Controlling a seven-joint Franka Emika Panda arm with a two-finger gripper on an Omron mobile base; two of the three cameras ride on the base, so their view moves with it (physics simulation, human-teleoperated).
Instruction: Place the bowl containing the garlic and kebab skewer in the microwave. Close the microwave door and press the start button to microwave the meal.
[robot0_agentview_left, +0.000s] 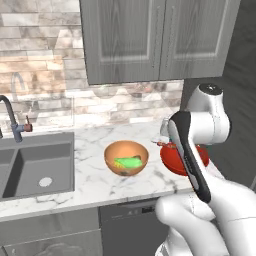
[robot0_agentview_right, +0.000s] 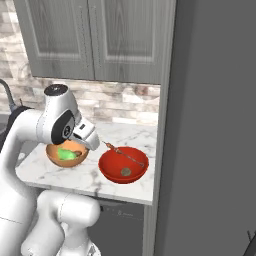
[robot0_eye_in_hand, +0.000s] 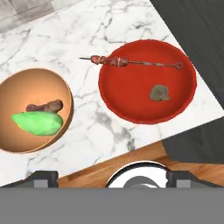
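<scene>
Counter (robot0_agentview_left: 75, 192) of pale marble carries two bowls in the left base view: the orange one (robot0_agentview_left: 126, 157) in the open, the red bowl (robot0_agentview_left: 172, 155) partly hidden behind the arm's dark-striped link, near the counter's right end. The gripper itself is hidden here.

From the right base view the red bowl (robot0_agentview_right: 123, 164) sits clear by the tall dark panel (robot0_agentview_right: 210, 125), garlic (robot0_agentview_right: 126, 171) on its floor and skewer (robot0_agentview_right: 124, 153) laid across its back rim, meat end overhanging on the left. The hand's lower end hangs above the gap between the bowls; its fingers are too small to read.

The hand view looks down on both bowls, seemingly to line up a grasp on the red rim (robot0_eye_in_hand: 109, 103). Only the fingertip stubs (robot0_eye_in_hand: 41, 177) show, well apart, so the jaws stand open and empty. The microwave's position I cannot tell.
</scene>
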